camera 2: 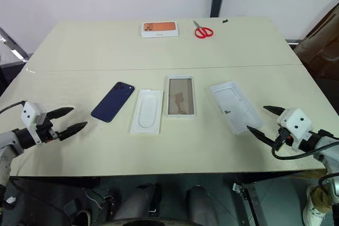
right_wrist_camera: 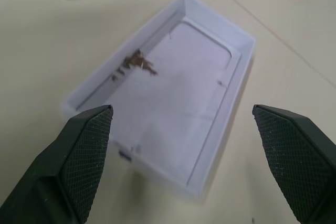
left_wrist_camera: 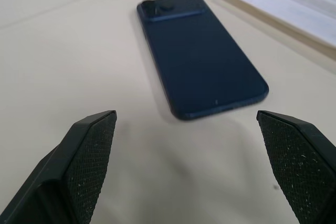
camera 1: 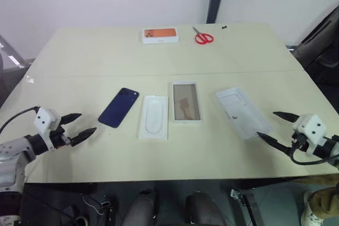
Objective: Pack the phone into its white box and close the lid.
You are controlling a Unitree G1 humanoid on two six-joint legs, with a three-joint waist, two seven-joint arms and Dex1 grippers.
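A: Nearest, at the front edge of the tabletop (camera 1: 106,51), sit 2 grippers. Left gripper (camera 1: 78,127) has its fingers spread wide and holds nothing; right gripper (camera 1: 275,126) is spread the same way, also bare.

B: Where are they aimed?

A: Left one faces the phone (camera 1: 118,107), which lies flat, back up, angled, a short way ahead of it. Right one faces the lid (camera 1: 242,112), lying hollow side up with its near corner close to the fingertips. My guess is each arm is lined up with the piece it should pick.

B: And the box?

A: White box (camera 1: 185,102) rests open between them, tan floor showing. A white insert (camera 1: 154,116) with an oval recess lies between phone and box, touching neither.

B: So nothing is packed?

A: Right, all 4 parts lie apart.

B: Anything else around?

A: Far across the pale tabletop, an orange-topped box (camera 1: 160,35) and red scissors (camera 1: 202,37). Behind is a plain light wall with a dark upright post.
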